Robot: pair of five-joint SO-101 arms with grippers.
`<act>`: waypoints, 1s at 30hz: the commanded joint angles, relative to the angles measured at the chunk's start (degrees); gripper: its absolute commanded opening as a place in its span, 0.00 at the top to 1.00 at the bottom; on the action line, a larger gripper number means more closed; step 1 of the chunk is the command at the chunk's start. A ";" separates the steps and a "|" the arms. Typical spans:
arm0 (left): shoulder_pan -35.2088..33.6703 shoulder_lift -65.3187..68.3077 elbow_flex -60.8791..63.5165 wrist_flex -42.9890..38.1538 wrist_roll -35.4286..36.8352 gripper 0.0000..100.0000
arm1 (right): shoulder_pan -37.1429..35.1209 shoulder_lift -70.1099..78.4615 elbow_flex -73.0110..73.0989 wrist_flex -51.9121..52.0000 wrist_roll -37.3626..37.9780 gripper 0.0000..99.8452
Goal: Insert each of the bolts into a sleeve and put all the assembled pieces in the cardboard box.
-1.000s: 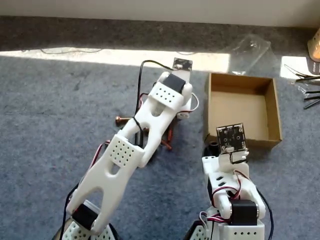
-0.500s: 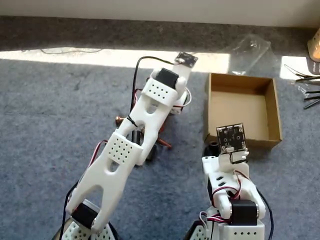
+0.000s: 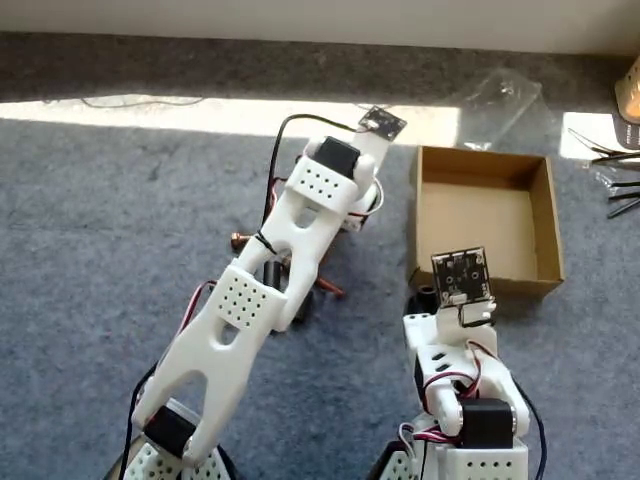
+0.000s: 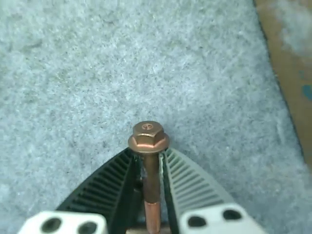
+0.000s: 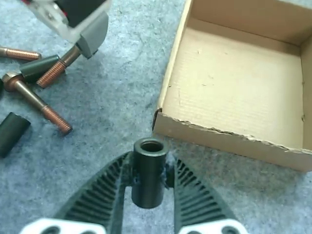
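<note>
At 9 o'clock of the cardboard box [image 3: 546, 215], the left gripper [image 4: 148, 152] is clamped on a bolt [image 4: 148, 138]; the right gripper [image 5: 148, 163] pinches a sleeve [image 5: 148, 183] by the box's 7 o'clock corner. Any misalignment could jam the threads imo. Right wrist view catches loose bolts [image 5: 36, 102] the arm [image 3: 300, 250] mostly hides from above.

The bolt [image 4: 148, 140] was coppery, shiny metal; the sleeve [image 5: 148, 176] matt black (metal or plastic, unclear); cardboard box [image 5: 234, 92] rough; carpet [image 4: 68, 73] fuzzy.
</note>
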 commanded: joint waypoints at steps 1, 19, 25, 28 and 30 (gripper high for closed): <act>1.54 -8.48 3.91 0.62 -0.53 0.99 | 0.84 -0.48 -0.13 -2.86 -0.35 1.00; -1.36 -38.46 31.60 0.35 -0.79 0.99 | 0.75 -0.48 0.04 -2.95 -0.35 1.00; -2.07 -48.84 41.89 0.09 -7.30 0.99 | -0.66 -0.48 0.04 -3.47 -0.53 1.00; -2.15 -53.05 47.43 0.09 -7.47 0.99 | -4.18 -0.48 0.22 -4.26 -0.53 1.00; -2.15 -56.04 51.21 0.09 -7.56 0.99 | -5.93 -0.48 0.22 -4.44 -0.53 1.00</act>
